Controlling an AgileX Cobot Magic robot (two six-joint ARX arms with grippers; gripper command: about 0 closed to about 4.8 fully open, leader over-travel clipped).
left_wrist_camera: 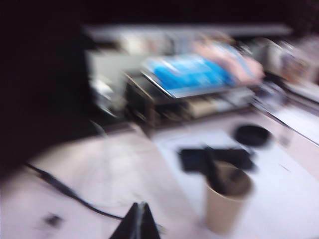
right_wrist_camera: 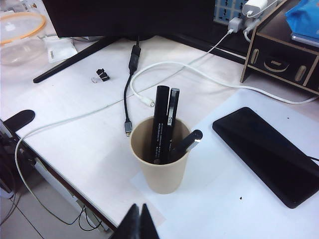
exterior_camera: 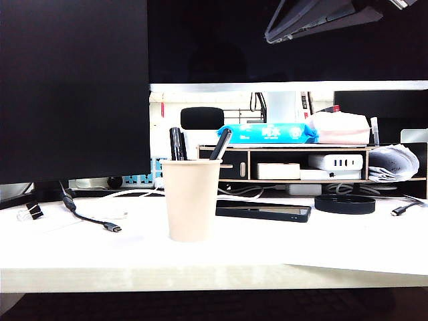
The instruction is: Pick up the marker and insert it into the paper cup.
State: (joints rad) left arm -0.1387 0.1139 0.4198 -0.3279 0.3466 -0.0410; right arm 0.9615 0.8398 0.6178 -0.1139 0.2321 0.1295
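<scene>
Marker, thick black cylinder, stands in beige paper cup; rigid, glossy, slippery: grasp mid-barrel. Left claw and right claw closed, empty.

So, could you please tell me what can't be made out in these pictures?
- Marker: its lower end is hidden by the paper cup wall in every view.
- Left wrist view: motion blur smears everything; the pens in the cup cannot be told apart. The left gripper is cut off by the frame edge.
- Right gripper: only its shut fingertips show, cut by the edge.
- Exterior view: neither gripper is clearly identifiable.
</scene>
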